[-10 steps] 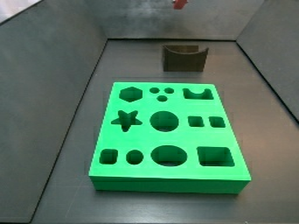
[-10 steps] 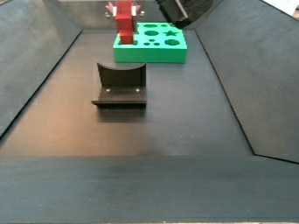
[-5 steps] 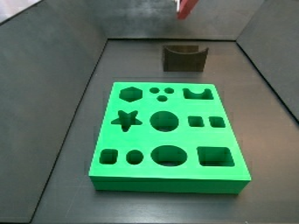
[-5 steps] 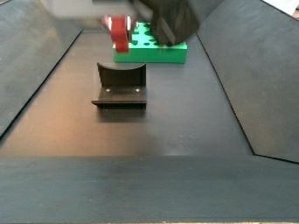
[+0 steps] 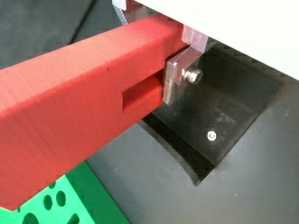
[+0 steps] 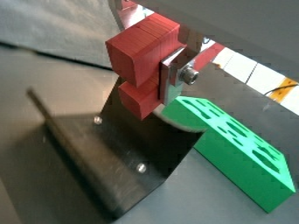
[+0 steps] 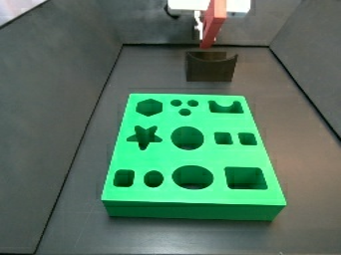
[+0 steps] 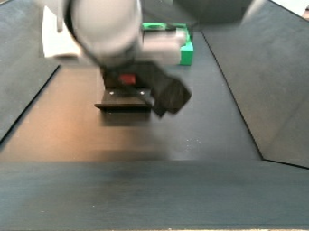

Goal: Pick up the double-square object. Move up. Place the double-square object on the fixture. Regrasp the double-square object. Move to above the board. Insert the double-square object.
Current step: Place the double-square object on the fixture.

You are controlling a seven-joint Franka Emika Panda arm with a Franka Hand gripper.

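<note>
The gripper [image 7: 208,24] is shut on the red double-square object [image 7: 208,32], which is held at a slant right over the dark fixture [image 7: 209,66] at the far end of the floor. Both wrist views show the double-square object [image 5: 82,96] [image 6: 142,66] clamped against a silver finger [image 5: 177,74] [image 6: 176,75]; the opposite finger is hidden behind it. Its lower end sits at the notch of the fixture [image 6: 128,149]; whether they touch I cannot tell. The green board [image 7: 193,154] lies flat nearer the camera. In a side view the arm [image 8: 108,32] covers most of the fixture [image 8: 121,104].
Dark sloping walls [image 7: 80,120] enclose the floor on both sides. The board [image 8: 183,47] lies behind the fixture, and one corner of it shows past the arm. In both wrist views the board [image 6: 239,149] [image 5: 59,206] shows beside the fixture.
The gripper has come down with the double-square object from the top of the side view to just over the fixture. The arm now fills the space in front of the board.
</note>
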